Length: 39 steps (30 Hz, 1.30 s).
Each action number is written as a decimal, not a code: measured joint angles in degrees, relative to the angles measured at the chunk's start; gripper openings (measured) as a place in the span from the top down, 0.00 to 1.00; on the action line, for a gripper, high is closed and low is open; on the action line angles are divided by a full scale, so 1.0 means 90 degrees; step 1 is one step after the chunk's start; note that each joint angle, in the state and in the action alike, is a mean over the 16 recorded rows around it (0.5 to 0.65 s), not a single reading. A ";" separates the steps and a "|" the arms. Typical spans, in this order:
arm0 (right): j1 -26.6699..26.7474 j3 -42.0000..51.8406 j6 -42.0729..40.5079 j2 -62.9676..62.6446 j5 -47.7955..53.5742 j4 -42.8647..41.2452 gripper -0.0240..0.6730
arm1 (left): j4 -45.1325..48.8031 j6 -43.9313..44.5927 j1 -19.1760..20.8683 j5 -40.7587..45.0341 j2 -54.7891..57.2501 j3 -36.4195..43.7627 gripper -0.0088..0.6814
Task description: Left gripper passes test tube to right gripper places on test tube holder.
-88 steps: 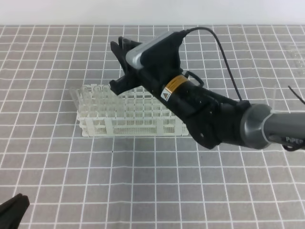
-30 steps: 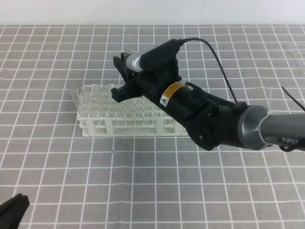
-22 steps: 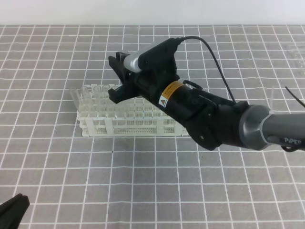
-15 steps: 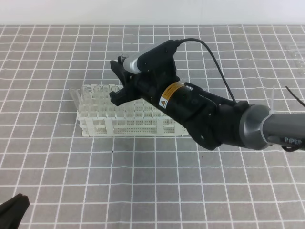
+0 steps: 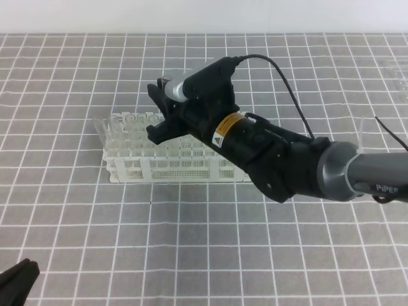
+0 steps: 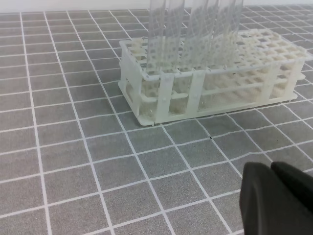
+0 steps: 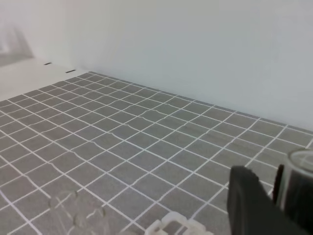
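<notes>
White test tube holder [image 5: 172,159] sits on the grey grid mat [image 5: 191,255], long side facing the high camera. Several clear tubes [image 6: 195,34] stand upright in its left-end holes; in the left wrist view their tops are cut off by the upper edge, so an exact count can't be made. Remaining holes toward the right end look unfilled, but the arm hides part of them from above.

Right gripper [image 5: 162,105] reaches over the rack's back left part, silver-grey housing on top. Its fingers pinch the test tube [image 7: 302,183]: in the right wrist view the tube's open rim shows right beside a black finger [image 7: 249,203], cropped at the frame edge. In the high view the held tube is barely visible against the gripper, and whether its lower end is in a hole can't be told.

Left gripper [image 5: 16,280] is low at the bottom-left corner, well apart from the rack, mostly cut off; in the left wrist view its dark fingertips lie close together with nothing between them.
</notes>
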 joint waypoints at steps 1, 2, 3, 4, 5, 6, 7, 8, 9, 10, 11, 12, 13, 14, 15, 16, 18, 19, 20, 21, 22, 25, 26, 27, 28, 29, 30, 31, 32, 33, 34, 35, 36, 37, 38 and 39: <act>0.0000 0.0000 -0.0002 0.0006 -0.0007 -0.0002 0.95 | 0.0000 0.0000 0.0000 0.0000 0.0000 0.0000 0.99; 0.0000 0.0000 -0.0004 0.0013 -0.0015 -0.0005 0.95 | 0.0000 0.0000 0.0000 0.0000 0.0000 0.0000 0.99; 0.0000 0.0000 -0.0006 0.0019 -0.0024 -0.0007 0.95 | -0.0002 -0.0001 0.0000 0.0001 -0.0003 -0.0005 0.99; 0.0000 0.0000 -0.0007 0.0026 -0.0033 -0.0009 0.95 | -0.0002 -0.0001 0.0000 0.0001 -0.0003 -0.0005 0.99; 0.0000 0.0000 -0.0009 0.0032 -0.0041 -0.0011 0.95 | -0.0002 -0.0001 0.0000 0.0001 -0.0003 -0.0005 0.99; 0.0000 0.0000 -0.0010 0.0040 -0.0047 -0.0014 0.95 | 0.0000 0.0000 0.0000 0.0000 0.0000 0.0000 0.99; 0.0000 0.0000 -0.0012 0.0046 -0.0053 -0.0016 0.95 | 0.0000 0.0000 0.0000 0.0000 0.0000 0.0000 0.99; 0.0000 0.0000 -0.0013 0.0052 -0.0058 -0.0018 0.95 | 0.0000 0.0000 0.0000 0.0000 0.0000 0.0000 0.99; 0.0000 0.0000 -0.0015 0.0057 -0.0062 -0.0021 0.95 | 0.0000 0.0000 0.0000 0.0000 0.0000 0.0000 0.99; 0.0000 0.0000 -0.0016 0.0061 -0.0065 -0.0023 0.95 | -0.0002 -0.0001 0.0000 0.0001 -0.0002 -0.0005 0.99; 0.0000 0.0000 -0.0018 0.0066 -0.0068 -0.0025 0.95 | -0.0002 -0.0001 0.0000 0.0001 -0.0002 -0.0005 0.99; 0.0000 0.0000 -0.0019 0.0071 -0.0070 -0.0028 0.95 | 0.0000 0.0000 0.0000 0.0000 -0.0002 0.0000 0.99; 0.0000 0.0000 -0.0019 0.0076 -0.0071 -0.0029 0.95 | 0.0000 0.0000 0.0000 0.0000 -0.0001 0.0000 0.99; 0.0000 0.0000 -0.0019 0.0081 -0.0068 -0.0031 0.95 | 0.0000 0.0000 0.0000 0.0000 -0.0001 0.0000 0.99; 0.0000 0.0000 -0.0018 0.0086 -0.0062 -0.0031 0.95 | 0.0002 0.0001 0.0000 -0.0001 0.0002 0.0005 0.99; 0.0000 0.0000 -0.0017 0.0091 -0.0056 -0.0031 0.95 | 0.0005 0.0002 0.0000 -0.0002 0.0005 0.0010 0.99; 0.0000 0.0000 -0.0015 0.0099 -0.0041 -0.0031 0.95 | 0.0005 0.0002 0.0000 -0.0002 0.0006 0.0010 0.99; 0.0000 0.0000 -0.0015 0.0102 -0.0032 -0.0031 0.95 | 0.0006 0.0003 0.0000 -0.0004 0.0007 0.0010 0.99; 0.0000 0.0000 -0.0014 0.0104 -0.0021 -0.0031 0.94 | 0.0006 0.0003 0.0000 -0.0004 0.0007 0.0010 0.99; 0.0000 0.0000 -0.0013 0.0102 -0.0009 -0.0031 0.94 | 0.0006 0.0003 0.0000 -0.0004 0.0007 0.0010 0.99; 0.0000 0.0000 -0.0012 0.0095 0.0008 -0.0031 0.94 | 0.0006 0.0003 0.0000 -0.0004 0.0007 0.0010 0.99; 0.0000 0.0000 -0.0010 0.0047 0.0099 -0.0032 0.93 | 0.0006 0.0003 0.0000 -0.0004 0.0007 0.0010 0.99; 0.0000 0.0000 -0.0009 0.0021 0.0147 -0.0035 0.93 | 0.0008 0.0004 0.0000 -0.0005 0.0009 0.0015 0.99; 0.0000 0.0001 -0.0008 -0.0011 0.0209 -0.0042 0.93 | 0.0006 0.0003 0.0000 -0.0004 0.0007 0.0010 0.99; 0.0000 0.0002 -0.0007 -0.0052 0.0283 -0.0055 0.93 | 0.0006 0.0003 0.0000 -0.0004 0.0009 0.0010 0.99; 0.0000 0.0003 -0.0007 -0.0099 0.0366 -0.0076 0.93 | 0.0007 0.0003 0.0000 -0.0004 0.0009 0.0010 0.99; 0.0000 0.0005 -0.0007 -0.0161 0.0462 -0.0103 0.93 | 0.0005 0.0002 0.0000 -0.0002 0.0007 0.0005 0.99; 0.0000 0.0006 -0.0007 -0.0233 0.0566 -0.0134 0.92 | 0.0005 0.0002 0.0000 -0.0002 0.0007 0.0005 0.99; 0.0000 0.0008 -0.0007 -0.0317 0.0679 -0.0169 0.92 | 0.0005 0.0002 0.0000 -0.0002 0.0007 0.0005 0.99; 0.0000 0.0009 -0.0007 -0.0417 0.0807 -0.0206 0.92 | 0.0007 0.0003 0.0000 -0.0004 0.0009 0.0010 0.99; 0.0000 0.0010 -0.0007 -0.0533 0.0955 -0.0243 0.93 | 0.0007 0.0003 0.0000 -0.0004 0.0009 0.0010 0.99; 0.0000 0.0012 -0.0007 -0.0667 0.1120 -0.0281 0.93 | 0.0009 0.0003 0.0001 -0.0004 0.0011 0.0015 0.99; 0.0000 0.0013 -0.0007 -0.0818 0.1304 -0.0318 0.93 | 0.0007 0.0002 0.0001 -0.0002 0.0011 0.0010 0.99; 0.0000 0.0019 -0.0007 -0.0982 0.1499 -0.0356 0.93 | 0.0005 0.0001 0.0000 -0.0001 0.0009 0.0005 0.99; 0.0000 0.0033 -0.0007 -0.1159 0.1695 -0.0394 0.93 | 0.0005 0.0001 0.0000 -0.0001 0.0009 0.0005 0.99; 0.0000 0.0060 -0.0007 -0.1350 0.1889 -0.0431 0.94 | 0.0004 0.0000 0.0000 0.0000 0.0007 0.0000 0.99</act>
